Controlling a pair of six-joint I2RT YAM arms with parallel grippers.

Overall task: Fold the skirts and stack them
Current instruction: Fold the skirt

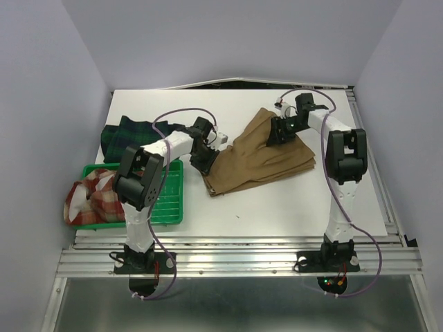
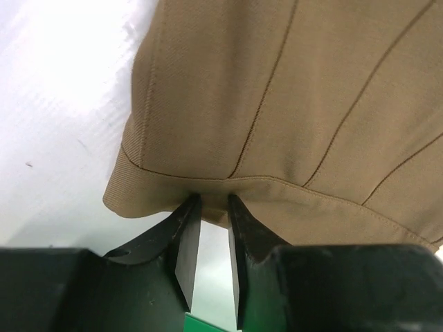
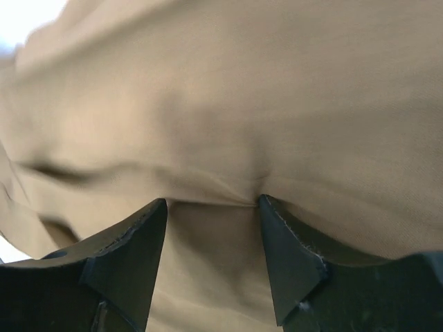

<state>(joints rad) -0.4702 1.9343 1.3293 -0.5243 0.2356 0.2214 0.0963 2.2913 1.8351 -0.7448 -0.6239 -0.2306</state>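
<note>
Folding tan skirt (image 1: 266, 155) | lies mid-desk (image 1: 277, 207), spread | left jaws slightly apart at its left edge; right jaws apart, pressed into cloth near far edge | soft, light, limp, likely sags: take stitched edge, both ends | tartan skirt (image 1: 131, 135), plaid skirt (image 1: 93, 200) at left

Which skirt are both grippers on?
The tan-brown pleated skirt, mid-table, with the left gripper and right gripper at it. The tartan skirt lies back left; the plaid skirt drapes over the green tray.
</note>
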